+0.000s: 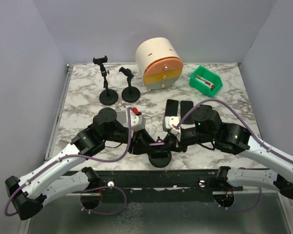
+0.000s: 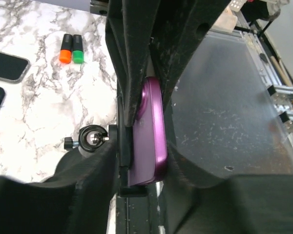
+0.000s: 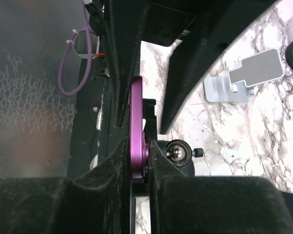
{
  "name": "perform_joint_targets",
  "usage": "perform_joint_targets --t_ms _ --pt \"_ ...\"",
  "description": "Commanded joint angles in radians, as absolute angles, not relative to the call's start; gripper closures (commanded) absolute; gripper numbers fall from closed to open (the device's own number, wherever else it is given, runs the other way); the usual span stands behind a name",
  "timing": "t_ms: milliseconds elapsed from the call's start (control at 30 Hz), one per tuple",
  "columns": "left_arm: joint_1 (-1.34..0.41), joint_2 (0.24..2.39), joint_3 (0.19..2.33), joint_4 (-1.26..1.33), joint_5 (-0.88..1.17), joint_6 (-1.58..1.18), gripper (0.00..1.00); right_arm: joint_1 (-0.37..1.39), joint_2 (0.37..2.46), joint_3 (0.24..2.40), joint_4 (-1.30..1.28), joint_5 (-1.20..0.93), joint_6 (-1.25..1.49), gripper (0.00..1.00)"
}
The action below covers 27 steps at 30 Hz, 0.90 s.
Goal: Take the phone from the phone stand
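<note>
1. A glossy purple phone with rounded corners (image 2: 154,141) sits edge-on in the matte black clamp of a round-based phone stand (image 1: 159,160), at the low centre of the overhead frame, on a veined marble-print tabletop (image 1: 83,92).
2. The left gripper (image 2: 146,151) is closing on the phone from the bottom of its frame. The right gripper (image 3: 139,156) pinches the same phone, scuffed black fingers (image 3: 117,170) flanking it.
3. The stand's shiny metal ball joint (image 3: 177,152) peeks out beside the phone. The screen is hidden, and overhead the arms cover most of the handset.
</note>
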<state>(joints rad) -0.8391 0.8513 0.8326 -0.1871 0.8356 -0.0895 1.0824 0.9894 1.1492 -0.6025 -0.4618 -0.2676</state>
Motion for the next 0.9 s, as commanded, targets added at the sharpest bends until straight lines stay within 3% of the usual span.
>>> perform_joint_targets --t_ms 0,100,200,267,300,467,533,733,867 --pt "-0.838 0.871 0.883 -0.197 0.868 -0.077 0.72 1.081 0.980 1.189 -0.507 -0.497 -0.297 1.00" --pt "-0.838 0.875 0.880 -0.173 0.851 -0.085 0.99 1.081 0.984 1.182 -0.507 -0.494 -0.298 1.00" --pt "-0.838 0.851 0.855 -0.107 0.796 -0.117 1.00 1.081 0.974 1.165 -0.488 -0.454 -0.282 0.98" --pt "-0.838 0.809 0.822 -0.037 0.707 -0.148 1.00 1.081 0.961 1.148 -0.471 -0.376 -0.251 0.64" --pt "-0.838 0.785 0.800 0.001 0.661 -0.165 1.00 1.081 0.949 1.135 -0.460 -0.333 -0.233 0.51" --pt "-0.838 0.726 0.724 0.148 0.413 -0.273 1.00 1.081 0.836 1.033 -0.373 -0.046 -0.137 0.11" --pt "-0.838 0.738 0.720 0.169 0.283 -0.323 1.00 1.081 0.764 0.987 -0.319 0.097 -0.083 0.06" --pt "-0.869 0.826 0.756 0.199 -0.108 -0.508 1.00 1.081 0.528 0.820 -0.145 0.374 0.026 0.06" --pt "-1.031 0.924 0.821 0.198 -0.451 -0.516 1.00 1.081 0.497 0.757 -0.125 0.487 0.073 0.06"
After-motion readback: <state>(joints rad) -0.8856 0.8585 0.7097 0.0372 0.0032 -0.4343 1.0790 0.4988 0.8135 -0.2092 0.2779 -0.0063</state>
